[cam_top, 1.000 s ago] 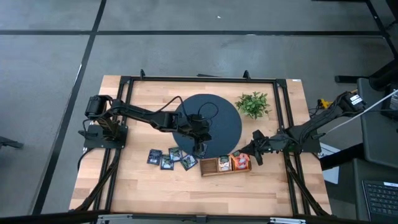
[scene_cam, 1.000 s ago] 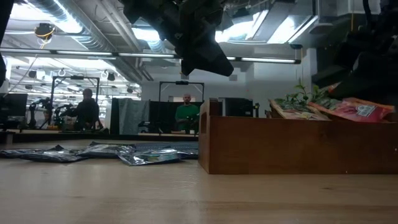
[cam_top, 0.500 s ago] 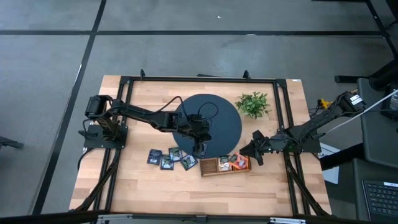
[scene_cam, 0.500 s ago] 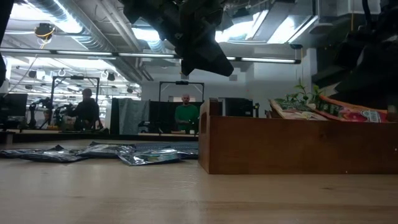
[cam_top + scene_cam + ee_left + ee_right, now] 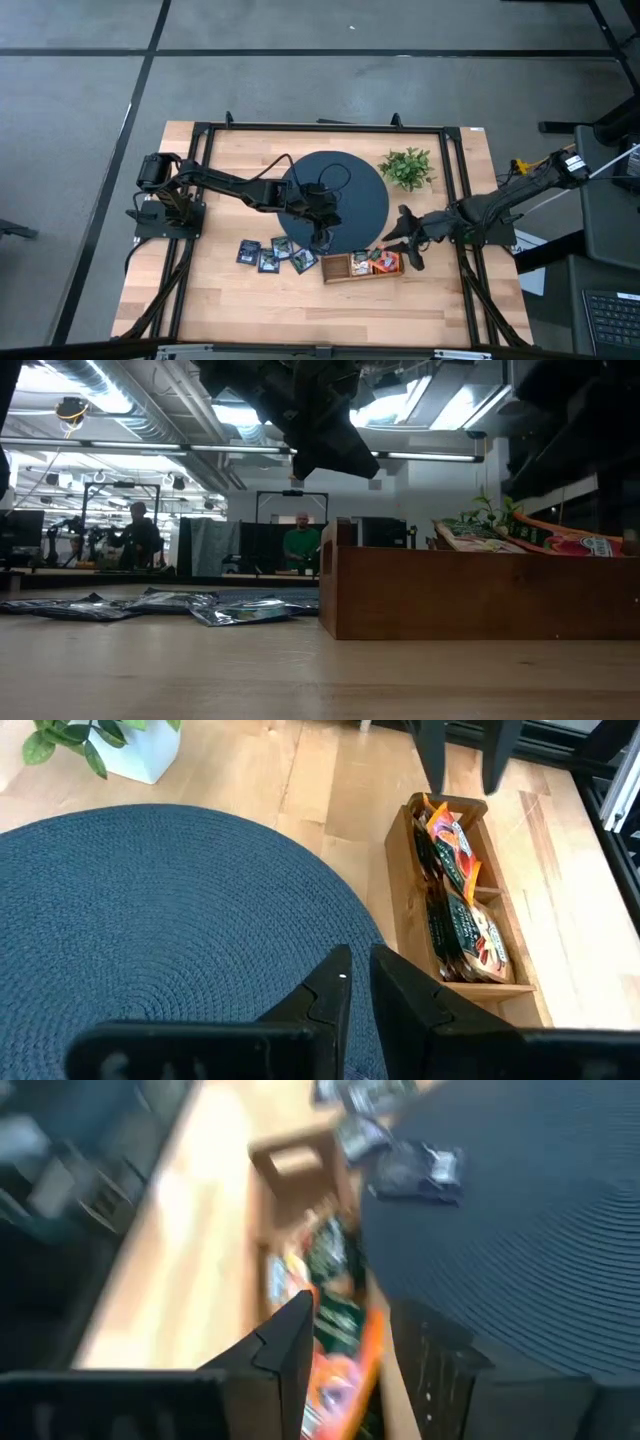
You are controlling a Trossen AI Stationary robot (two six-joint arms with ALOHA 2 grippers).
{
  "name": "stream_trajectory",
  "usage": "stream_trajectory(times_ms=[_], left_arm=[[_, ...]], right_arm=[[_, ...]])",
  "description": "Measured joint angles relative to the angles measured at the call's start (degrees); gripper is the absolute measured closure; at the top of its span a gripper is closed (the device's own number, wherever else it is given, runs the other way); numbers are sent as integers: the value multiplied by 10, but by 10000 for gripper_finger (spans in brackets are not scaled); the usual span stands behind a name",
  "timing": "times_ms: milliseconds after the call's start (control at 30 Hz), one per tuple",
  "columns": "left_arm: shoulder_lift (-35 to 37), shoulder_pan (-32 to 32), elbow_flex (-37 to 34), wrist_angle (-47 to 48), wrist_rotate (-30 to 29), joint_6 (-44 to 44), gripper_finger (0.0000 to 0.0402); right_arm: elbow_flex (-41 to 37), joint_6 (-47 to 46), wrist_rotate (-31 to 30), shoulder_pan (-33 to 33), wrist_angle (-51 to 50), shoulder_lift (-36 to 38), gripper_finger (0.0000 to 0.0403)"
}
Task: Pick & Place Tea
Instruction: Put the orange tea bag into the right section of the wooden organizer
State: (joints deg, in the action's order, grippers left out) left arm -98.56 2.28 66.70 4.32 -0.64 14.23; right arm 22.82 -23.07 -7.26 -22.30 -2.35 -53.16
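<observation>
Right gripper (image 5: 402, 240) hung above wooden tray (image 5: 362, 267) end, fingers apart, empty; orange sachet (image 5: 452, 837) lay inside. Best lift straight clear. Left gripper (image 5: 320, 238) over mat edge, fingers nearly together, empty. Dark sachets (image 5: 272, 254) waited beside tray.

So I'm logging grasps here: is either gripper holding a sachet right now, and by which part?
Neither. The right gripper is open beside the tray, nothing between its fingers. The left gripper hangs over the mat, fingers nearly together and empty.
</observation>
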Motion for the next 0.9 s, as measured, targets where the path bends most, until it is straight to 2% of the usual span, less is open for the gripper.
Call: stream_trajectory(times_ms=[133, 333, 600, 767, 900], left_arm=[[0, 0, 0, 0, 0, 1, 365], [0, 0, 0, 1, 0, 2, 362], [0, 1, 0, 2, 0, 1, 365], [0, 4, 0, 2, 0, 0, 361], [0, 4, 0, 3, 0, -1, 365]], right_arm=[[103, 78, 2, 13, -164, -37, 265], [205, 162, 42, 43, -272, -137, 265], [255, 226, 104, 76, -306, -255, 265], [259, 234, 105, 85, -309, -271, 269], [259, 234, 128, 88, -309, -269, 300]])
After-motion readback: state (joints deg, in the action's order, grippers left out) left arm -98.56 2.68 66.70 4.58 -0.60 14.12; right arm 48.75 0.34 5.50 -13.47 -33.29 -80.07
